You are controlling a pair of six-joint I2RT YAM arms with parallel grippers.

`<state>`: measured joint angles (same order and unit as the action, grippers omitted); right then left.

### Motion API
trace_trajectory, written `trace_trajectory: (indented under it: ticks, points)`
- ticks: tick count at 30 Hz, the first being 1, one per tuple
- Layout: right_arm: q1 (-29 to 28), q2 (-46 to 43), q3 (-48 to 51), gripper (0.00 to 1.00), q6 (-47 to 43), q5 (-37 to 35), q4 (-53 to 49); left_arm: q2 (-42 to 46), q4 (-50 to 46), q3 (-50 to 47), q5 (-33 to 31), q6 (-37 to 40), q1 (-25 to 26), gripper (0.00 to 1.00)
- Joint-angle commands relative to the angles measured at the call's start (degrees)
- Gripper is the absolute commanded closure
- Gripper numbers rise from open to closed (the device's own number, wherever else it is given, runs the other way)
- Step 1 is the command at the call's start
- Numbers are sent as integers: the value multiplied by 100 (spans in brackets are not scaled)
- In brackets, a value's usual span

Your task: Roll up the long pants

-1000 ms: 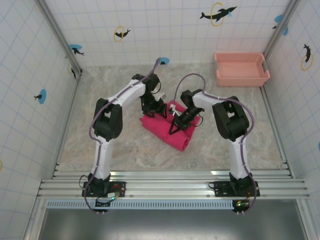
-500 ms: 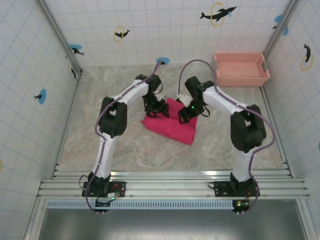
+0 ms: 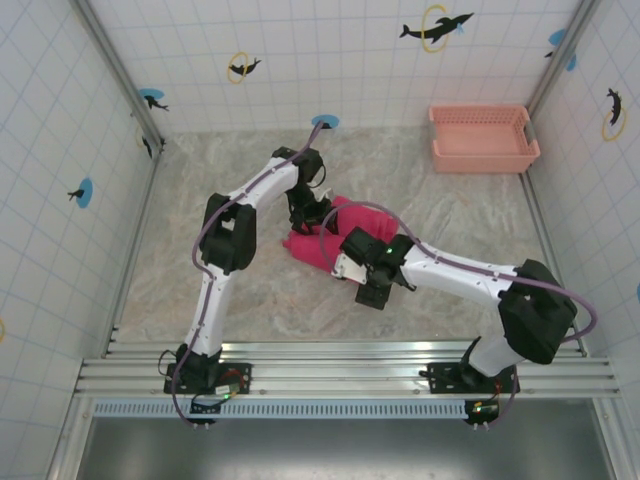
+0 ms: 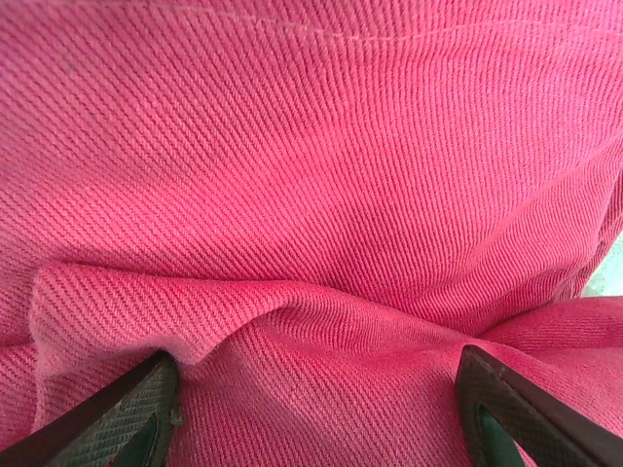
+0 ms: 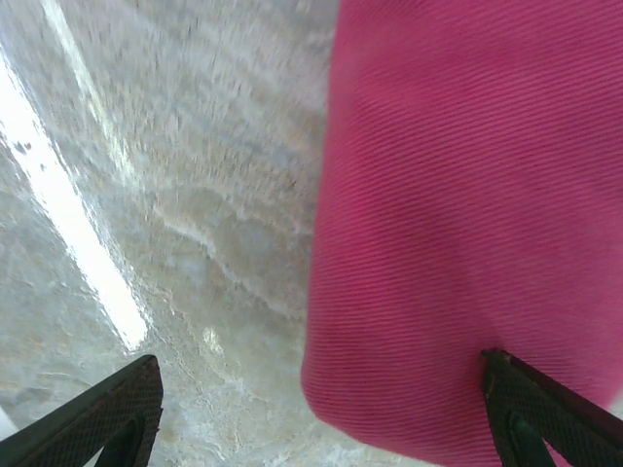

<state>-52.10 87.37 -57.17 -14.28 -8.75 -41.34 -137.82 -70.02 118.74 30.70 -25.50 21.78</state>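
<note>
The long pants [image 3: 350, 218] lie as a bright pink-red bundle in the middle of the marble-patterned table. My left gripper [image 3: 308, 218] rests on their far-left part. In the left wrist view it [image 4: 313, 362] is open, its fingers wide apart and pressed onto the pants [image 4: 321, 175], with a raised fold of cloth running between them. My right gripper [image 3: 372, 290] is at the bundle's near edge, its arm stretched low across the table. In the right wrist view it [image 5: 321, 362] is open, straddling the rounded end of the pants [image 5: 467, 214] and bare table [image 5: 195, 195].
A salmon-pink plastic basket [image 3: 482, 138] stands at the back right corner. Tiled walls close in the table on three sides, and a metal rail [image 3: 340, 365] runs along the near edge by the arm bases.
My right gripper let go of the pants and opened, lifted a little, then swung to their near edge. The left gripper has stayed in place.
</note>
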Motion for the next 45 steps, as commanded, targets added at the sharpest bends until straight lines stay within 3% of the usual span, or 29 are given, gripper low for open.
trace_trajectory:
  ticks: [1,5,13,18,20,23,26,31,37,45]
  points:
    - [-172,263,178,14,-108,-540,587,-748,77,-373,-340,194,83,23]
    - [-318,759,179,15,-500,-1049,921,-768,8,-330,-361,302,83,24]
    - [-272,2100,-683,29,-789,-1462,1067,-724,-30,-348,-361,420,77,23]
    - [-88,2421,-1103,66,-819,-1019,821,-655,-82,-403,-366,523,65,22]
    - [-38,2398,-1153,75,-846,-808,721,-631,-82,-430,-338,538,55,21]
    - [20,2219,-1232,81,-921,-374,448,-580,-124,-431,-298,571,53,19]
    - [157,2036,-1602,86,-929,489,-230,-442,-180,-348,-277,581,-9,7]
    - [664,2117,-2799,85,-735,2893,-1728,-74,-448,240,-818,603,-341,3]
    - [1533,2585,-3166,84,129,5239,-2051,584,-703,563,-1772,741,-536,3]
    - [2184,3441,-3145,84,809,6637,-1840,1076,-921,364,-2600,895,-536,3]
